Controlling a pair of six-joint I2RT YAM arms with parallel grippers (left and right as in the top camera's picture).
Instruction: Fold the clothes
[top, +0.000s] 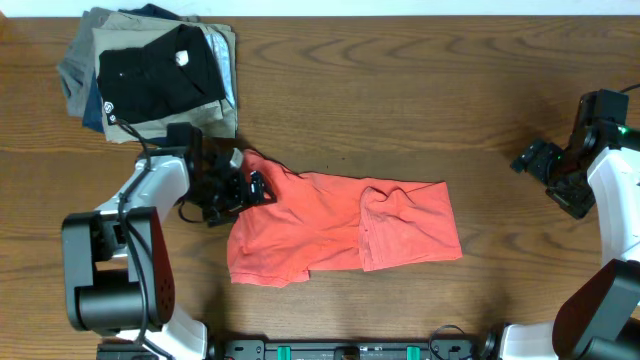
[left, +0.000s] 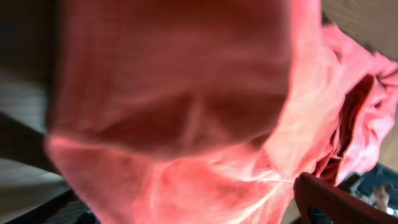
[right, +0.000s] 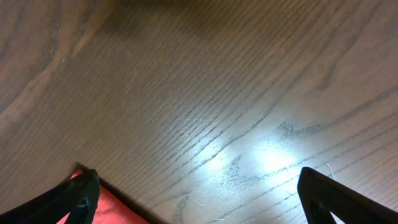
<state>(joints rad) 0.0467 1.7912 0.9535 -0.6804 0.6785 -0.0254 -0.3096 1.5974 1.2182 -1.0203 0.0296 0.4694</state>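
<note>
T-shirt (top: 345, 225): mid-desk (top: 400, 90), only right end seemingly folded over, still rumpled.
Left claw (top: 250, 185): spread wide at the shirt's upper-left corner.
Right claw (top: 532, 160): open, empty, well apart.
Remaining: likely smoothing, final folds.

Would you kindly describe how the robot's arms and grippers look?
Both arms pair white rounded shells with bulky black joints. The left arm trails a black cable; the right arm shows a green light. The left gripper and right gripper are black.
</note>
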